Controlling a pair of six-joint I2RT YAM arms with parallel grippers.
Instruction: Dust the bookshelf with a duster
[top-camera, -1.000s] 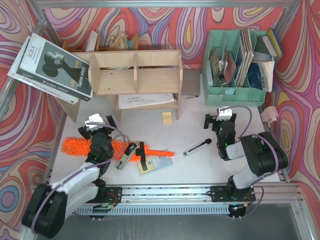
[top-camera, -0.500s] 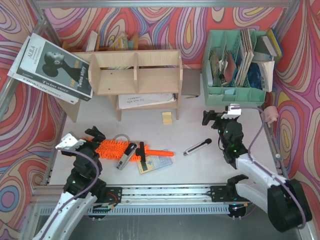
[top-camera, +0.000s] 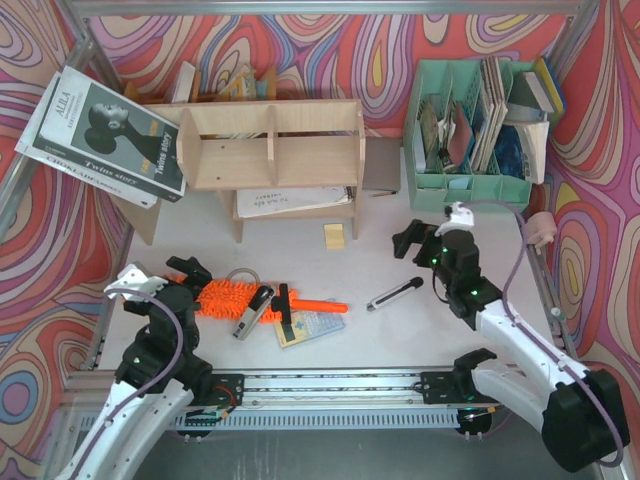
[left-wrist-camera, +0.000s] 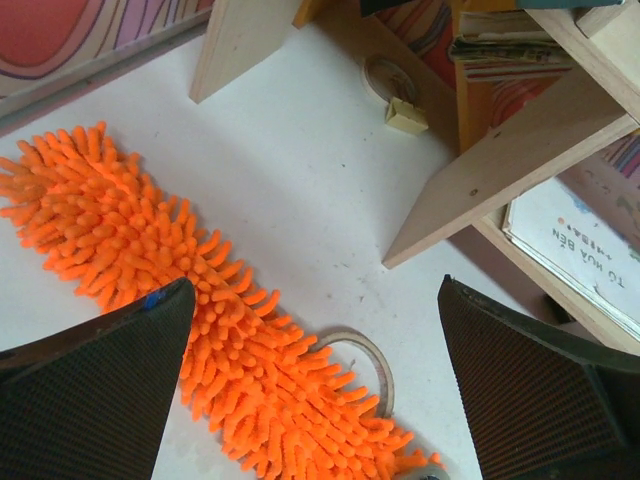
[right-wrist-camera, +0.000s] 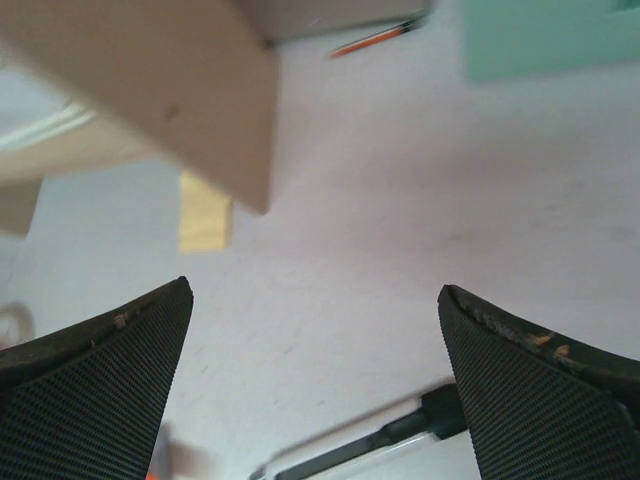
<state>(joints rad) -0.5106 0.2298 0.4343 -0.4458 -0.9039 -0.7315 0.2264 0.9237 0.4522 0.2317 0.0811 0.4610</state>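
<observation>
The orange fluffy duster (top-camera: 226, 297) lies flat on the white table, its thin handle (top-camera: 322, 304) pointing right. In the left wrist view its brush (left-wrist-camera: 150, 270) runs diagonally between my fingers. My left gripper (top-camera: 190, 272) is open just above the brush's left end, holding nothing. It also shows in the left wrist view (left-wrist-camera: 315, 400). The plywood bookshelf (top-camera: 270, 150) stands at the back; its leg (left-wrist-camera: 500, 170) shows ahead. My right gripper (top-camera: 405, 241) is open and empty right of the shelf. In the right wrist view (right-wrist-camera: 315, 400) it hovers over bare table.
A black and silver utility knife (top-camera: 393, 294) lies under the right gripper. A stapler (top-camera: 252, 312) and a black clip (top-camera: 287, 303) rest on the duster's handle, a booklet under it. A tape ring (left-wrist-camera: 375, 350), a yellow note (top-camera: 334, 236), a mint organiser (top-camera: 475, 130) and a leaning book (top-camera: 105, 135) are nearby.
My left arm has swung back and out to the left, its gripper now at the brush's left end. My right arm has stretched out, its gripper shifting left towards the shelf.
</observation>
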